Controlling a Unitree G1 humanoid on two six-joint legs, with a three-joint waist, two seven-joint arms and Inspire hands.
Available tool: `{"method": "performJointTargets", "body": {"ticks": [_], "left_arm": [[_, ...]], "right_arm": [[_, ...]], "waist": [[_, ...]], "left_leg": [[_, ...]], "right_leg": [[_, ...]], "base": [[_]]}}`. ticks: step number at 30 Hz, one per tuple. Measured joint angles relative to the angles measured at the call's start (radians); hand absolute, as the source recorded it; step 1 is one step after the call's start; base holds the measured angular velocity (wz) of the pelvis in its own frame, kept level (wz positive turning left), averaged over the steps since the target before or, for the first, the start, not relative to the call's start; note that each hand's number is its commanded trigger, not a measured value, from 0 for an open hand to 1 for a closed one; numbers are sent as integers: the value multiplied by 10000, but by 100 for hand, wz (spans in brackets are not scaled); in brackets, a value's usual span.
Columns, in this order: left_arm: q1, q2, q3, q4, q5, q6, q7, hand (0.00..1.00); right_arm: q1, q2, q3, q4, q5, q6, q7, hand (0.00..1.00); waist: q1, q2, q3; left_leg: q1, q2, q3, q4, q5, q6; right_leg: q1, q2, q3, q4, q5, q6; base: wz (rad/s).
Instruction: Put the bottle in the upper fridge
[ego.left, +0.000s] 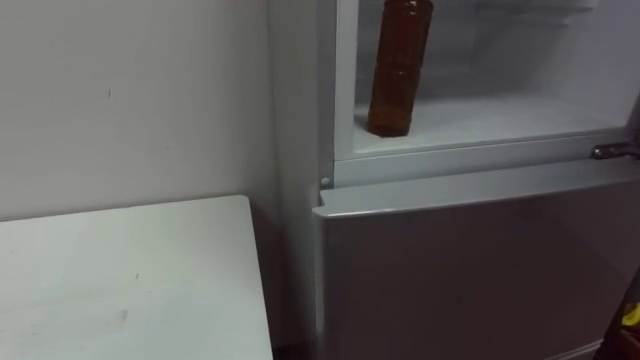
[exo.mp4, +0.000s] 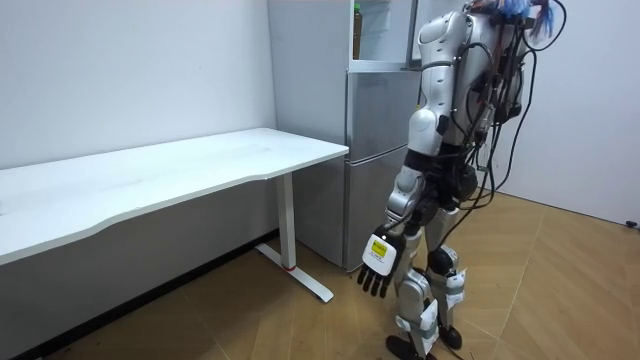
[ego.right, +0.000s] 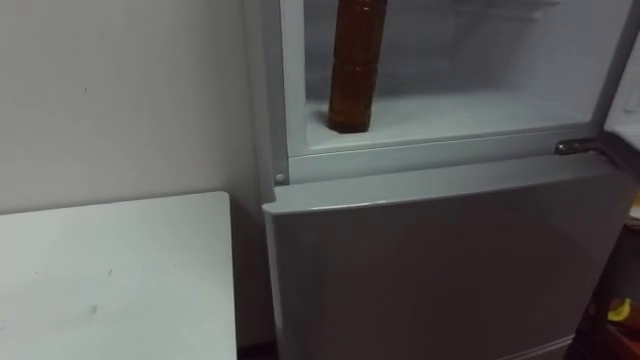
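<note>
The bottle (ego.left: 398, 70), brown and tall, stands upright on the white floor of the upper compartment (ego.left: 520, 115) of the fridge (ego.left: 470, 260). It stands near the compartment's front edge and close to its left wall, and its top runs out of the eye views. No hand touches it. The upper compartment stands open, and the grey lower door (ego.left: 480, 290) beneath it is shut. A small metal hinge (ego.left: 612, 151) sits at the right end of the strip between the two.

In the room view the robot stands upright just before the fridge, facing it. Its left arm hangs straight down at its side. The left hand (exo.mp4: 378, 265) is low, about level with the knee and well apart from the bottle. Its fingers point at the floor, loose and a little spread, and hold nothing.

A white table (ego.left: 120, 280) stands to the robot's left against the pale wall (ego.left: 120, 100), its near corner just beside the fridge.
</note>
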Motion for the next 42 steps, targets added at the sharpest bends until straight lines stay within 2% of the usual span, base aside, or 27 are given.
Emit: {"method": "performJointTargets", "body": {"ticks": [2,12,18,24,42], "left_arm": [[-2,1,-186,0,2,7,5,0],[-20,7,-196,-11,4,147,14,0],[-80,25,-429,-3,-29,154,3,0],[-150,19,-790,-8,-22,168,26,0],[-185,-118,-844,0,-5,368,21,0]], "right_arm": [[0,1,154,0,-1,0,178,0],[0,31,967,0,1,3,1105,0],[0,50,1313,-1,1,12,1880,0],[-18,50,1336,-308,-129,43,2636,0],[-228,51,1426,-397,-440,150,3979,0]], "waist": [[4,-4,2],[62,-106,12],[221,-122,24],[329,-114,27],[496,19,46]], "left_leg": [[12,3,0,-2,0,0],[8,-3,-79,12,0,0],[-43,6,-111,12,1,2],[-108,11,-166,24,0,2],[-235,16,-399,12,-4,-4]], "right_leg": [[-1,0,1,1,1,-2],[-2,-9,-37,-18,9,-9],[36,4,-76,-191,98,1],[16,-7,-179,-200,98,1],[30,-87,-857,-179,103,-6]], "base": [[0],[1],[0],[4],[3]]}}
